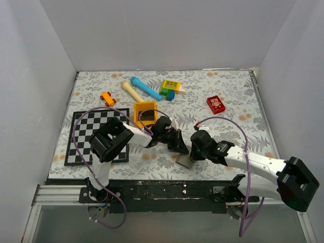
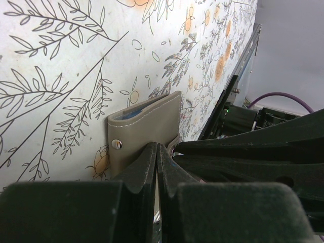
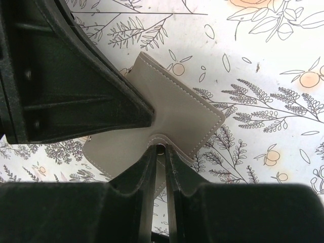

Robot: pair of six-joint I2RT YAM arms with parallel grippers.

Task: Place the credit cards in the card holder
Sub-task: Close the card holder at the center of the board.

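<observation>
Grey wallet (image 1: pixel 185 161) with pale stitched edges and a metal stud (image 2: pixel 117 145), bluish lining showing along one edge, partly open, lying near the front edge of the table (image 1: pixel 228 101)

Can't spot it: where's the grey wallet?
Top view, centre, by the table's near edge: the card holder sits between the left gripper and right gripper.

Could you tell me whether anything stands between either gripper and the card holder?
Nothing visible does. The right gripper is shut on one edge of the card holder, and the left gripper is pinched on another edge near the stud; both fingers' tips touch it.
</observation>
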